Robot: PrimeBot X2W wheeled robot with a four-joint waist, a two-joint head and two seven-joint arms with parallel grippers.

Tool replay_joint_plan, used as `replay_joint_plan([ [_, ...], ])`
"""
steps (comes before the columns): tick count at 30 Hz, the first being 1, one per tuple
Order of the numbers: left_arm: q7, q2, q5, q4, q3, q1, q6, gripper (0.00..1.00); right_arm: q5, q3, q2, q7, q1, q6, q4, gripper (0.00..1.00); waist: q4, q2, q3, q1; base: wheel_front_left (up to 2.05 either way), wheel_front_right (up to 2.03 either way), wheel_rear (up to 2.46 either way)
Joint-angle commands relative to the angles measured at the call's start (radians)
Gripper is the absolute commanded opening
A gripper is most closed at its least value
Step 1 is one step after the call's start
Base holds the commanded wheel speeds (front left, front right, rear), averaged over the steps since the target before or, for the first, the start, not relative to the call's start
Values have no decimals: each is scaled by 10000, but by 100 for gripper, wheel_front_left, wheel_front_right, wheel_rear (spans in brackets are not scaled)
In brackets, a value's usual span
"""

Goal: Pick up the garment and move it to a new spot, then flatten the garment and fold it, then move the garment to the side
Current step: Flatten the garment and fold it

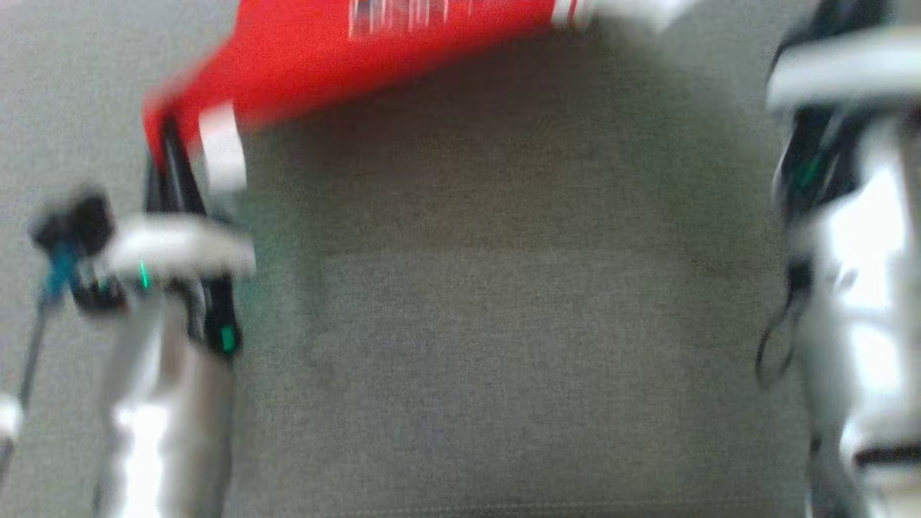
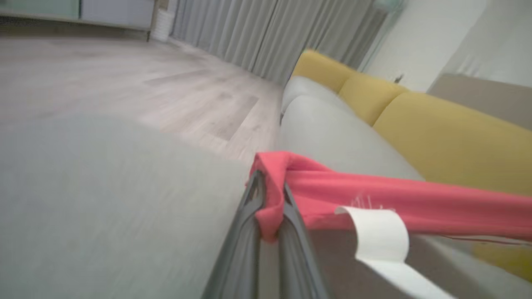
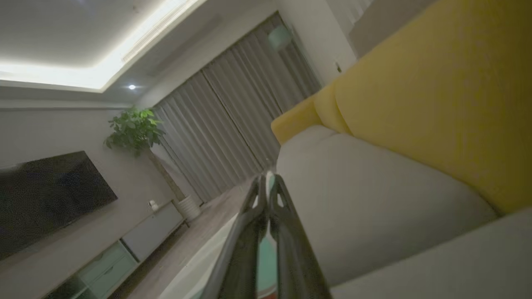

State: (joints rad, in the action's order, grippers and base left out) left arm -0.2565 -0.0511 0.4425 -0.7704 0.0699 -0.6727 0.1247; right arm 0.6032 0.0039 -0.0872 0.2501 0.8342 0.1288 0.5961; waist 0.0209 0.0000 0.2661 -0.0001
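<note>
The red garment (image 1: pixel 338 50) with white trim hangs blurred across the top of the head view, above the grey sofa seat (image 1: pixel 504 324). My left gripper (image 1: pixel 169 162) is shut on its lower left corner. In the left wrist view the left gripper (image 2: pixel 271 195) pinches a bunched corner of the garment (image 2: pixel 415 203), which stretches off to the right with a white band (image 2: pixel 380 234) hanging from it. My right gripper (image 3: pixel 268 182) is shut on another part of the garment, pointing past the sofa toward the curtains. My right forearm (image 1: pixel 856 288) stands at the right edge.
Yellow back cushions (image 2: pixel 436 133) run behind the grey seat cushions (image 2: pixel 341 141). Wooden floor (image 2: pixel 124 83) and grey curtains (image 2: pixel 270 37) lie beyond the sofa's end. A television (image 3: pixel 50 195), a low cabinet (image 3: pixel 149 232) and a potted plant (image 3: pixel 133 128) line the far wall.
</note>
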Motion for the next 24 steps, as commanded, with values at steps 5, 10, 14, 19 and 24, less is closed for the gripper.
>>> replay_joint_plan([
  [5, -52, -89, 53, 250, 1003, 1861, 30, 0, 1138, 830, -379, -57, -2745, 19, -1002, 0, -209, 0, -470, 1, 0, 0, 0],
  [10, -52, 1, 754, 433, 986, 3411, 54, 0, 1827, 982, -402, -249, -4935, 19, -1363, 0, -441, 0, -1156, 1, 0, 0, 0],
  [14, -52, 5, 1082, 725, 743, 4454, 56, 0, 1908, 1372, -464, -575, -6482, 19, -1639, 0, -515, 0, -1813, 1, 0, 0, 0],
  [19, -52, 7, 1436, 1047, 718, 5695, 57, 0, 1609, 1660, -550, -567, -8247, 19, -1950, 0, -668, 0, -2527, 1, 0, 0, 0],
  [24, -52, 7, 1693, 1440, 606, 6542, 58, 0, 1602, 1592, -443, -588, -9074, 19, -2199, 0, -745, 0, -2727, 1, 0, 0, 0],
])
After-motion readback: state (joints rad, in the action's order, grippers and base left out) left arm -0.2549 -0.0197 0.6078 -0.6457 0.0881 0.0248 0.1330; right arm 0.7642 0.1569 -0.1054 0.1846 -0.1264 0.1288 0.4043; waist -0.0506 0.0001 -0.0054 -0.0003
